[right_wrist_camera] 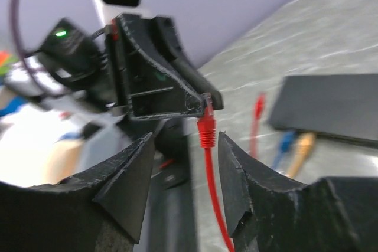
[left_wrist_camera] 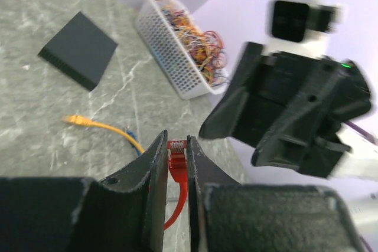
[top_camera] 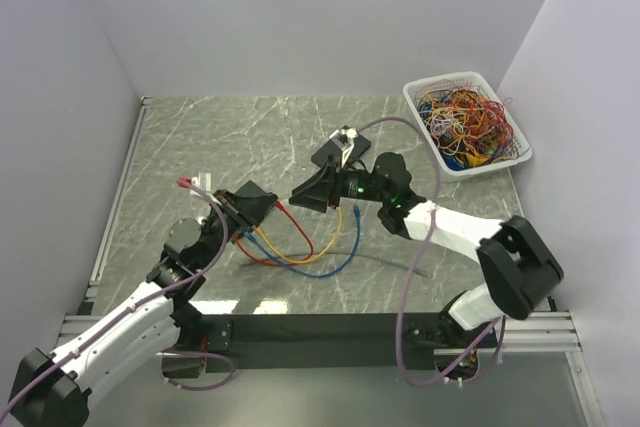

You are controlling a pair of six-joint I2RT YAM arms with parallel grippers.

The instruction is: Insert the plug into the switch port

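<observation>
The left jaws grip the red plug (left_wrist_camera: 176, 157) by its sides, off the marble surface (left_wrist_camera: 35, 116) — the black switch (left_wrist_camera: 80, 48) lies well apart. The right jaws stand open, short of the red cable (right_wrist_camera: 214, 199) just below the plug.

The left arm (top_camera: 112, 332) and right arm (top_camera: 455, 231) share one build: white tubular links joined by black joint housings (top_camera: 518, 267). A mauve cable (top_camera: 404, 307) runs in loose loops outside each arm, from base to wrist. A green lamp (top_camera: 393, 209) is lit on the right arm's wrist housing. Each wrist carries a white camera block (left_wrist_camera: 293, 19) with a black face. The left gripper (left_wrist_camera: 176, 141) and right gripper (right_wrist_camera: 185, 140) are matt black. The fingers (right_wrist_camera: 127, 187) are wedge-shaped, with rough pale edges.
</observation>
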